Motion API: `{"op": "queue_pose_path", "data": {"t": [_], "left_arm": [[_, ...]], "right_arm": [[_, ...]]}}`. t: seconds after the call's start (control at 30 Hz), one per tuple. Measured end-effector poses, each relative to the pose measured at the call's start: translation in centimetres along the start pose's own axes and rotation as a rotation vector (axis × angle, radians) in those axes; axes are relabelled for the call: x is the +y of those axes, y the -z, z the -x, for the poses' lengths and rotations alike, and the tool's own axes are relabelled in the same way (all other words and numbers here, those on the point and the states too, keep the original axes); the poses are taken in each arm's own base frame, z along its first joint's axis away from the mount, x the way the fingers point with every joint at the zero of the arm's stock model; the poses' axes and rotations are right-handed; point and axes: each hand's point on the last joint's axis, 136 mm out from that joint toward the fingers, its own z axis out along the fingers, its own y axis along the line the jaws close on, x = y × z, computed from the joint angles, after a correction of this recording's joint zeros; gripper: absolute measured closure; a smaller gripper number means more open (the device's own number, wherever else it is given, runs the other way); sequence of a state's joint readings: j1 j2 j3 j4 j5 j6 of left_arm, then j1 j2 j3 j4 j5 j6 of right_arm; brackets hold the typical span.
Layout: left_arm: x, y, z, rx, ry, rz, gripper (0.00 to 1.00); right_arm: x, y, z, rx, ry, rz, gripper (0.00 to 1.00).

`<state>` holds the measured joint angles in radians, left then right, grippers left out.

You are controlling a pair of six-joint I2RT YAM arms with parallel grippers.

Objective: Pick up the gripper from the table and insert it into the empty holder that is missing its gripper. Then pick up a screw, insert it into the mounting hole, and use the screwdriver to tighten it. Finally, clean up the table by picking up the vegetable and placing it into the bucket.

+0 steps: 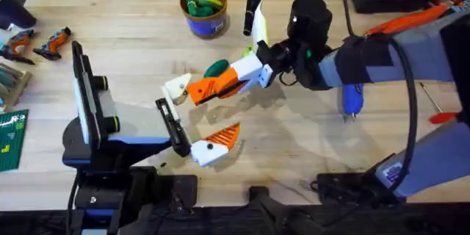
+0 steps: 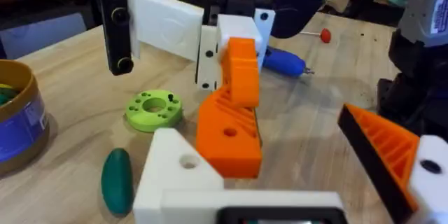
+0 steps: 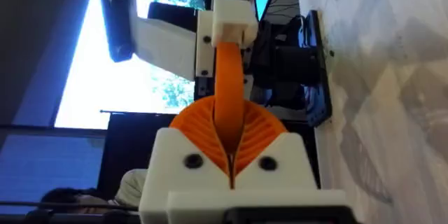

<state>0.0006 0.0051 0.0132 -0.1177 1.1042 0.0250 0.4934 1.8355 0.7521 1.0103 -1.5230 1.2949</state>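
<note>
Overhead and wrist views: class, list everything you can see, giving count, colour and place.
table: 1, light wood, under everything
bucket: 1, blue with tan rim, far centre, green and yellow items inside
vegetable: 1, dark green, on the table near the middle
disc: 1, lime green with holes, beside the vegetable
screwdriver: 1, blue, lying right of centre
rod: 1, red handle, far right
gripper: 1, orange, held beside the holder
holder: 1, white, tipless mount on the left arm
left gripper: 1, white and orange, fingers wide open
right gripper: 1, orange fingers shut on the gripper
</note>
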Motion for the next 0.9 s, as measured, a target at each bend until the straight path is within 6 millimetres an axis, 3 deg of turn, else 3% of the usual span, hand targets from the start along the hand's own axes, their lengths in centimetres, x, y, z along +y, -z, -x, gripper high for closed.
{"op": "queue_pose_path", "data": {"t": [0.9], "left_arm": [[0.02, 0.00, 0.00, 0.000, 0.000, 0.001, 0.016]], "right_arm": [[0.20, -0.70, -0.04, 0.016, -0.012, 0.001, 0.987]]}}
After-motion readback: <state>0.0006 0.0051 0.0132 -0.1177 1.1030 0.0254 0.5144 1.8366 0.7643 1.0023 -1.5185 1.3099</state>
